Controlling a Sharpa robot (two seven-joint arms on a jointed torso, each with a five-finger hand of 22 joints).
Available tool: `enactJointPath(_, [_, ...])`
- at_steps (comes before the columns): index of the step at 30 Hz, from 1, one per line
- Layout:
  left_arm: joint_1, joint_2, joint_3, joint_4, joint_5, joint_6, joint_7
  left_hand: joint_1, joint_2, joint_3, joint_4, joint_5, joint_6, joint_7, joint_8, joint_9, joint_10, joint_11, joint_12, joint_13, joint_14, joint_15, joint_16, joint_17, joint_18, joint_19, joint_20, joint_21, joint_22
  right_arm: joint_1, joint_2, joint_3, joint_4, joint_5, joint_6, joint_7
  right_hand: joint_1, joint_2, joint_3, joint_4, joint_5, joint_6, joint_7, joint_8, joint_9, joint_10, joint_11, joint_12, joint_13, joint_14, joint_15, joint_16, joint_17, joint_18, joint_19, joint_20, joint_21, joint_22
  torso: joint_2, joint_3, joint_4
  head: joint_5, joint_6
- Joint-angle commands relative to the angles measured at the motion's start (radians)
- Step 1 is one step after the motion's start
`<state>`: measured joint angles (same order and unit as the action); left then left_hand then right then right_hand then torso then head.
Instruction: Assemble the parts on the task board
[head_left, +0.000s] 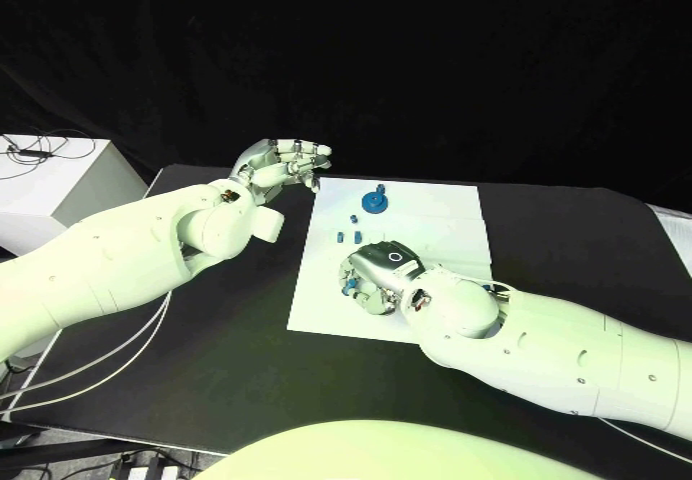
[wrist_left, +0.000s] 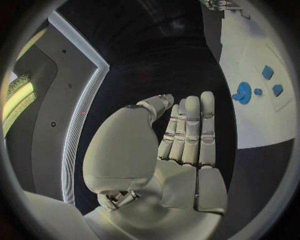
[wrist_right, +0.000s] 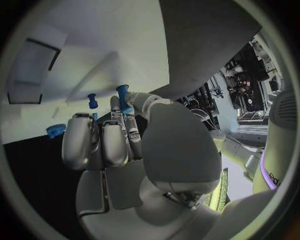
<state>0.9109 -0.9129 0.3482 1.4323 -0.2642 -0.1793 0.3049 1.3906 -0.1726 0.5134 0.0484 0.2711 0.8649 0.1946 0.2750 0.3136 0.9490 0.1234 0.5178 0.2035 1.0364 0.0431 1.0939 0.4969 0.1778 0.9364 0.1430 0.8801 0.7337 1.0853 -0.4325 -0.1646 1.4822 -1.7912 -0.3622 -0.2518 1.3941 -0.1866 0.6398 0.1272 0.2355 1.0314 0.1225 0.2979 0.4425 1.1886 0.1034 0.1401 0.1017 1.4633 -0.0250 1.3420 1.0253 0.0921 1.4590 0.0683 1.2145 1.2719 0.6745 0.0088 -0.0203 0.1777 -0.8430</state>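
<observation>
Right robot hand (head_left: 381, 272) pinches a blue peg (wrist_right: 123, 97) over the task board (head_left: 433, 225); left robot hand (head_left: 283, 162) spread, holding nothing

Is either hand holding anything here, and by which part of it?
The right hand pinches a small blue peg by its upper end between its fingertips, over the task board. The left hand holds nothing.

Black curtain (head_left: 433, 80) hanging across top of frame; white cabinet (head_left: 51, 185) standing at left, cables (head_left: 36, 150) lying on it.
</observation>
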Motion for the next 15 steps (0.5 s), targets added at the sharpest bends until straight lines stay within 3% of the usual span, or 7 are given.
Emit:
enactJointPath(1, [0.001,0.002,0.001,0.002,0.006,0.015,0.004,-0.007,-0.003,-0.001,0.004,0.006,-0.005,-0.001,0.000,-0.001,-0.005,-0.002,0.005,0.002,-0.005,0.005,-0.006,0.000,0.007,0.005,-0.001,-0.006,-0.001,-0.003,0.001,-0.003,-0.010,0.000,0.007,0.017,-0.030,-0.016,-0.021,0.001,0.001,-0.021,0.007,-0.006,0.008,0.028,-0.038,-0.018,-0.004,0.009,0.006,-0.004,-0.004,-0.012,-0.003,0.007,-0.015,-0.009,0.000,0.0007,-0.0017,0.002,0.000])
enactJointPath(4, [0.001,0.002,0.001,0.002,0.007,0.016,0.003,-0.007,-0.002,0.000,0.006,0.006,-0.005,-0.001,0.000,-0.001,-0.006,-0.001,0.005,0.002,-0.005,0.006,-0.006,0.000,0.007,0.005,0.000,-0.007,-0.002,-0.003,0.002,-0.004,-0.011,0.013,-0.001,0.032,-0.063,-0.047,-0.044,0.011,-0.005,-0.065,0.021,-0.037,-0.004,-0.022,-0.020,-0.050,-0.015,0.005,0.020,-0.008,-0.015,-0.002,-0.024,0.018,-0.070,-0.051,0.000,0.0005,-0.0015,0.002,0.000])
enactJointPath(8, [0.001,0.002,0.001,0.001,0.008,0.017,0.002,-0.012,-0.002,-0.001,0.010,0.005,-0.006,0.000,0.001,-0.001,-0.007,-0.001,0.006,0.002,-0.006,0.006,-0.006,0.000,0.006,0.005,0.000,-0.009,-0.003,-0.003,0.002,-0.005,-0.011,0.022,-0.003,0.041,-0.066,-0.070,-0.082,0.011,-0.052,-0.116,0.033,-0.084,-0.025,-0.111,-0.003,-0.077,-0.035,-0.004,0.036,-0.024,-0.047,0.011,-0.045,0.034,-0.139,-0.103,-0.001,0.0003,-0.0011,0.002,0.000])
enactJointPath(15, [0.001,0.002,0.001,0.001,0.009,0.019,0.000,-0.015,-0.001,-0.002,0.014,0.005,-0.006,0.000,0.001,-0.002,-0.008,0.000,0.006,0.002,-0.006,0.007,-0.006,0.000,0.006,0.005,0.001,-0.011,-0.004,-0.003,0.000,-0.007,-0.012,0.024,-0.009,0.038,-0.045,-0.067,-0.131,0.007,-0.055,-0.135,0.038,-0.112,-0.040,-0.151,0.001,-0.075,-0.036,-0.008,0.039,-0.031,-0.063,0.016,-0.050,0.039,-0.167,-0.123,0.000,0.0010,-0.0013,0.001,-0.002])
